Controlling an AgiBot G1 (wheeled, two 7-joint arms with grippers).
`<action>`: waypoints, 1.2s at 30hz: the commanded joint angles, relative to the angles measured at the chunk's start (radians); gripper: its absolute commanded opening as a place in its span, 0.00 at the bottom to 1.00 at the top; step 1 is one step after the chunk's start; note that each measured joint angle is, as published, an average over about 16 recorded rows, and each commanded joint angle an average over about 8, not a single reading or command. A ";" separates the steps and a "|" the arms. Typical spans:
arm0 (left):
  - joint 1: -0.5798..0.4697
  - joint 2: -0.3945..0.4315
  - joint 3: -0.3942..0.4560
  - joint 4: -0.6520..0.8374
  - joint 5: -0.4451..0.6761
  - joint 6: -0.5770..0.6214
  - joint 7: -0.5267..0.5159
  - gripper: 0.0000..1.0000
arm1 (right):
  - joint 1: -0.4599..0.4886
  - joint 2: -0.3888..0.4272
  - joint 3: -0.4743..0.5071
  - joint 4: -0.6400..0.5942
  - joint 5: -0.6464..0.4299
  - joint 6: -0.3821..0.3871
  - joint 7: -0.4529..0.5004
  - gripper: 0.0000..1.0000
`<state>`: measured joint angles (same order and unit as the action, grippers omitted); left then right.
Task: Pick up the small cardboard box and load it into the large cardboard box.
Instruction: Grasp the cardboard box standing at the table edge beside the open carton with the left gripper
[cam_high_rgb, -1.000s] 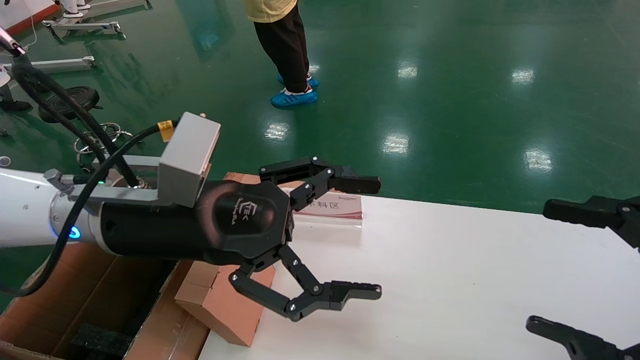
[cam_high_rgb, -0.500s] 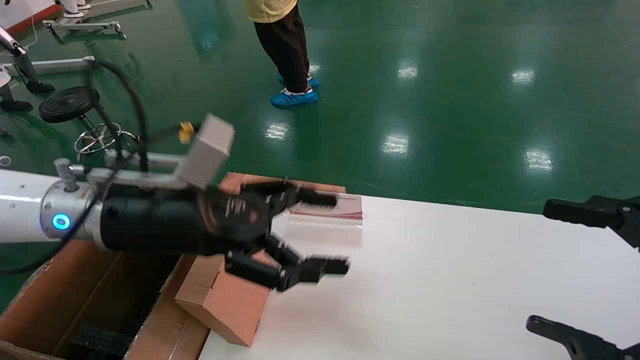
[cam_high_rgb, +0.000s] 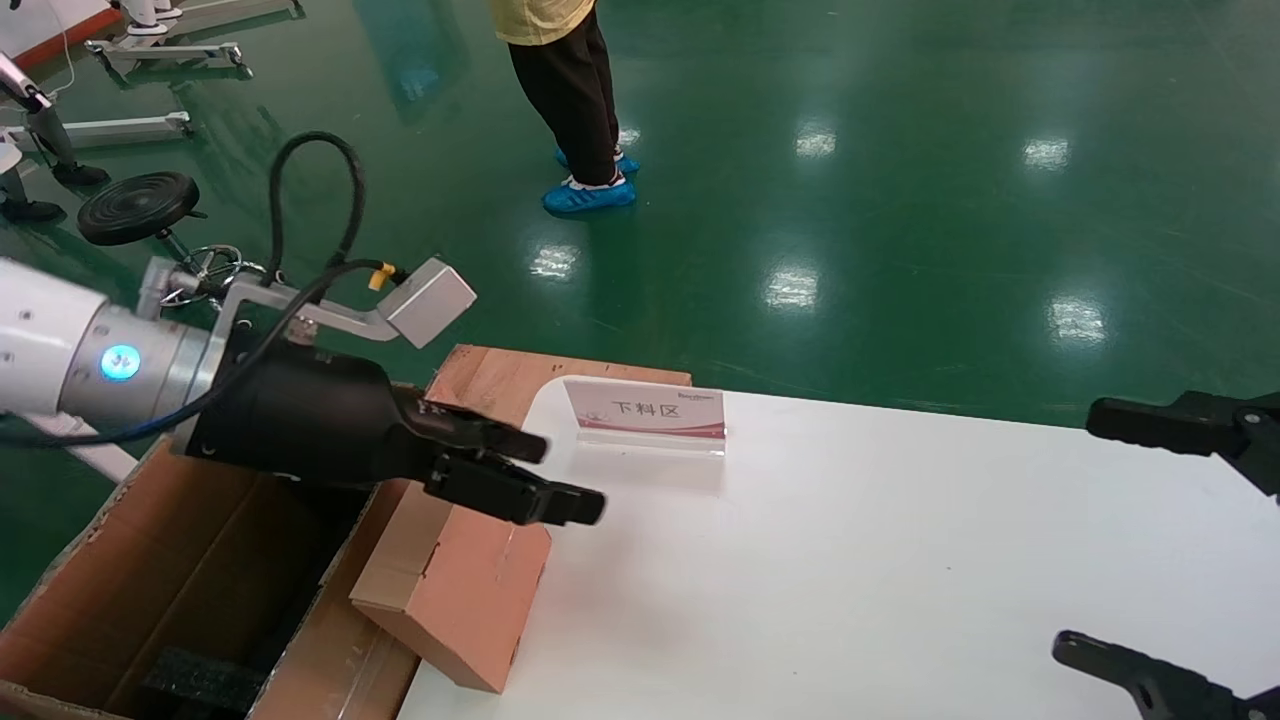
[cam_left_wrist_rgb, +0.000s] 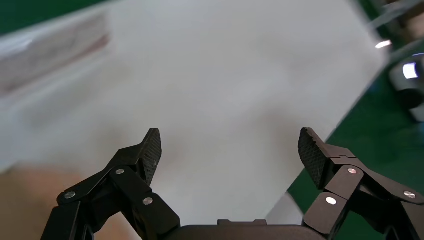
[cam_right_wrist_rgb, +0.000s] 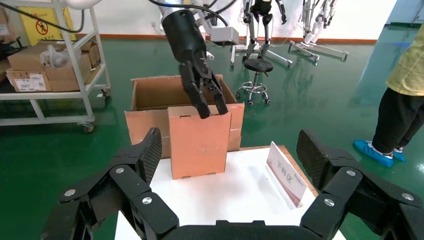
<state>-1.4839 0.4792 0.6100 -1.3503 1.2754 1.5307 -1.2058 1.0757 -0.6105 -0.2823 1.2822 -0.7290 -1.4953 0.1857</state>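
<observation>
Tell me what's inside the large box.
In the large box, the head view shows one black foam piece at the bottom. The left arm and the near flap cover the rest.

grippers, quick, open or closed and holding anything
Left gripper: open, holding nothing, at the small cardboard box's top edge.
Right gripper: open, holding nothing, parked over the table.

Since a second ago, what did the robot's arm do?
The left gripper swung back toward the robot's left and turned, now above the reddish-brown small cardboard box, holding nothing. The box, the large brown corrugated carton and the right gripper stayed put.
</observation>
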 joint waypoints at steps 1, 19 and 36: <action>-0.069 0.012 0.037 -0.001 0.080 0.041 -0.101 1.00 | 0.000 0.000 0.000 0.000 0.000 0.000 0.000 1.00; -0.571 0.167 0.688 -0.002 0.245 0.064 -0.422 1.00 | 0.000 0.001 -0.001 0.000 0.001 0.001 -0.001 1.00; -0.740 0.198 0.995 -0.004 0.183 0.027 -0.519 1.00 | 0.001 0.001 -0.003 0.000 0.002 0.001 -0.001 1.00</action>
<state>-2.2212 0.6746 1.6006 -1.3548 1.4563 1.5557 -1.7226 1.0763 -0.6094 -0.2850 1.2822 -0.7271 -1.4941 0.1844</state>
